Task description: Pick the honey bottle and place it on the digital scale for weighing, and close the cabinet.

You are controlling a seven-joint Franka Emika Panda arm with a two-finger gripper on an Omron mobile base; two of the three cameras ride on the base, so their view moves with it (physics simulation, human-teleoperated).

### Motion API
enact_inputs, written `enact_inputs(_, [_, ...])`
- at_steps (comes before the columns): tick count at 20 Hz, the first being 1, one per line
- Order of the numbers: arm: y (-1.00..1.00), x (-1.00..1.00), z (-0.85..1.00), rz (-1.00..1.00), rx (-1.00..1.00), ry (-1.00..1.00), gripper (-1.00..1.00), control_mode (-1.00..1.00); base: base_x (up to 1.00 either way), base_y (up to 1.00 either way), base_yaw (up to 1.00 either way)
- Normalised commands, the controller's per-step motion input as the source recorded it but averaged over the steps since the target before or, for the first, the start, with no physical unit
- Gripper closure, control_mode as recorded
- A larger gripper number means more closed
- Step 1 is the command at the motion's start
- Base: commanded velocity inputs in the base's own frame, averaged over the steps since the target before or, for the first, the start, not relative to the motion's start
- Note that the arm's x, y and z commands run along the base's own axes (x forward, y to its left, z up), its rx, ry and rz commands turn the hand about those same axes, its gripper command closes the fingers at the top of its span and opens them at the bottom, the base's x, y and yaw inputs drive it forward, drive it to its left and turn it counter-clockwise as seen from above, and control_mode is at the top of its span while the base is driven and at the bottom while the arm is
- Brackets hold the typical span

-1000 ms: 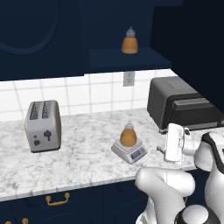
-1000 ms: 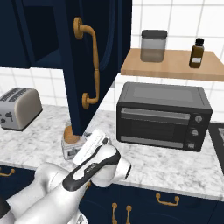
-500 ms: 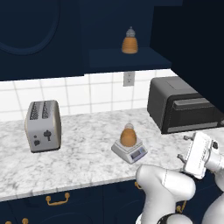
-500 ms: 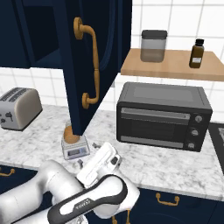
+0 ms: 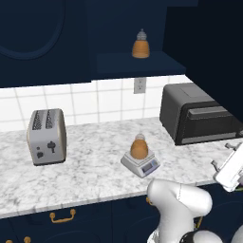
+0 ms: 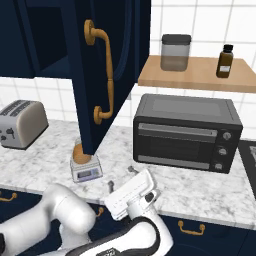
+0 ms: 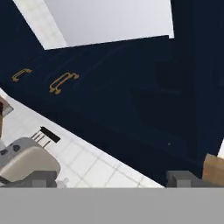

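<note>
The amber honey bottle (image 5: 138, 147) stands upright on the small grey digital scale (image 5: 142, 165) in the middle of the marble counter. In the right base view the honey bottle (image 6: 80, 156) is half hidden behind the open navy cabinet door (image 6: 95, 65) with its long gold handle (image 6: 106, 75), and the scale (image 6: 86, 172) sits below it. My gripper (image 6: 121, 178) is open and holds nothing, out over the counter's front edge to the right of the scale. It also appears at the right edge as gripper (image 5: 223, 156). A second, like bottle (image 5: 141, 45) stands on the cabinet shelf.
A silver toaster (image 5: 46, 136) stands at the left of the counter, and a black toaster oven (image 6: 186, 132) at the right. Above the oven a wooden shelf (image 6: 197, 75) carries a jar and a brown bottle. Navy drawers with gold handles (image 7: 63, 82) run below the counter.
The arm has swung right and back from the scale, with the hand now off the counter's front right. The honey bottle stays on the scale; the cabinet door is still open.
</note>
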Motion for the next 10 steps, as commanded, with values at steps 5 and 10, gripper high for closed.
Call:
enact_inputs(5, [-0.78,0.0,0.25,-0.11,-0.01,-0.41,-1.0,-1.0,0.0,0.0,0.0])
enact_inputs(10, [-0.52,-0.03,0.69,-0.19,-0.08,-0.45,-1.0,-1.0,0.0,0.0,0.0])
